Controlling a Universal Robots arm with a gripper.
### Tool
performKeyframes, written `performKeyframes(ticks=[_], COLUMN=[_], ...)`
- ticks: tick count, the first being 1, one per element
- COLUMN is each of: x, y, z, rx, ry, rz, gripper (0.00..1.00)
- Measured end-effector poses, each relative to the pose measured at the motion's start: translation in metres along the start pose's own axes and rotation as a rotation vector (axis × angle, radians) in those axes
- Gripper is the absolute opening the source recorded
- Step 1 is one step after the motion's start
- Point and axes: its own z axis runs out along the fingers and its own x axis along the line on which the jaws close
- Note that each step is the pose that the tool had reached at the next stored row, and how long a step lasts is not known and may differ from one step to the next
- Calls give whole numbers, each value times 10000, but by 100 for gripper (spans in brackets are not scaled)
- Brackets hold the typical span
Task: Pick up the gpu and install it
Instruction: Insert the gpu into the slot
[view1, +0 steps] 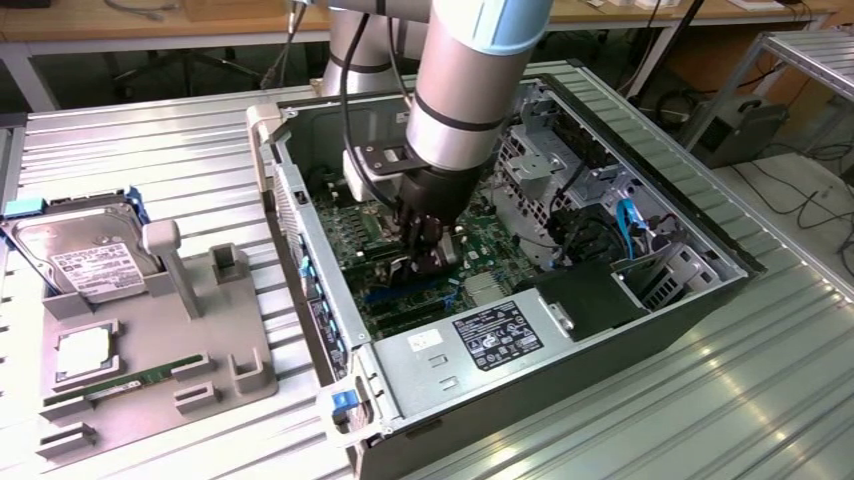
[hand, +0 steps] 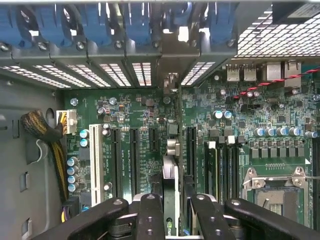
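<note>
Here, in the exterior view, the robot arm reaches down into the open computer case (view1: 574, 300), which lies on its side on a ribbed metal table (view1: 747, 400). The gripper (view1: 424, 262) is low over the green motherboard (view1: 501, 255), clamped on the gpu (view1: 400, 250), a dark thin card seen edge-on between its fingers and close to the board's slots. Toward the exterior view's left, well apart from the case, a grey parts tray (view1: 247, 375) holds a silver hard drive (view1: 80, 255), a narrow green RAM stick (view1: 127, 385) and a square chip (view1: 83, 350).

In the wrist view, the gripper (hand: 170, 210) has its black fingers (hand: 150, 215) closed on the gpu (hand: 170, 180), which stands on edge (its silvery bracket (hand: 171, 70) points toward the case's rear slot openings). The card sits over the motherboard (hand: 240, 135) among the long black expansion slots (hand: 134, 155), beside a white slot (hand: 94, 157); whether it is seated I cannot tell
</note>
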Motion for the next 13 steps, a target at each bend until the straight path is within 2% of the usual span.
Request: performKeyframes(ticks=[5, 13], x=[1, 1], y=[3, 16], z=[49, 56], rx=[3, 1], ry=[-4, -2], rz=[1, 0], gripper=[26, 26])
